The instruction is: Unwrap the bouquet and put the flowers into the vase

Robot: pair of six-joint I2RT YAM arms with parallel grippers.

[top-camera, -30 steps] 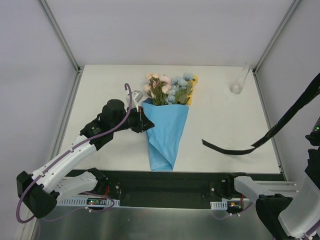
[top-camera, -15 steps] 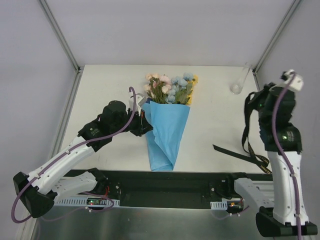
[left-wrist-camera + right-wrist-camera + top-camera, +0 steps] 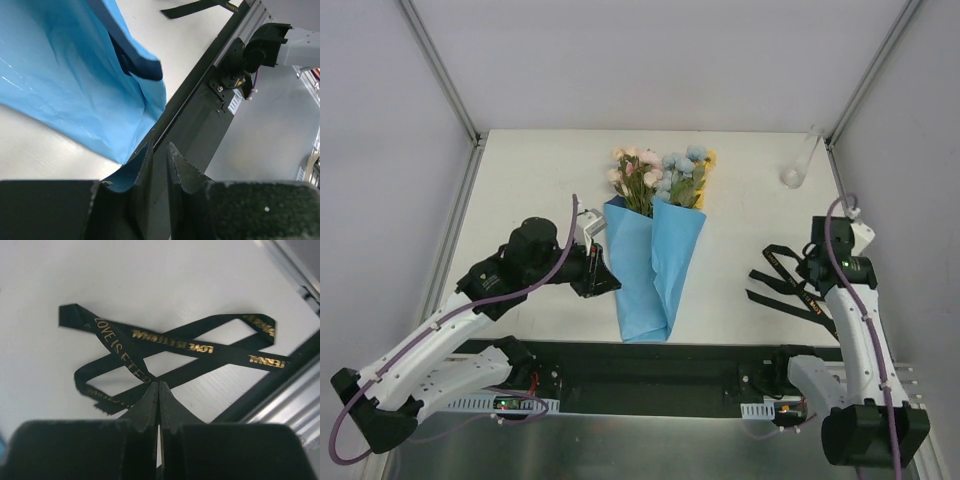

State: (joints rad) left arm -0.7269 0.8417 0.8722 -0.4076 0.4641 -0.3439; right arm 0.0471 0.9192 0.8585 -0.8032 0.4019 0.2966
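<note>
Mid-table: bouquet, ribbon off, flowers lying in folded paper; vase far-right corner, well apart. Left gripper: fingers narrowly parted beside paper's left edge, gripping nothing. Right gripper: clenched on ribbon. Method: pinch top paper layer only, peel rightward, low, sparing stems.

left arm: stretches from base toward 2 o'clock
left gripper: points to 3 o'clock, jaws a crack apart
right arm: runs toward 12 o'clock
right gripper: points to 9 o'clock, pinched tight on ribbon
</note>
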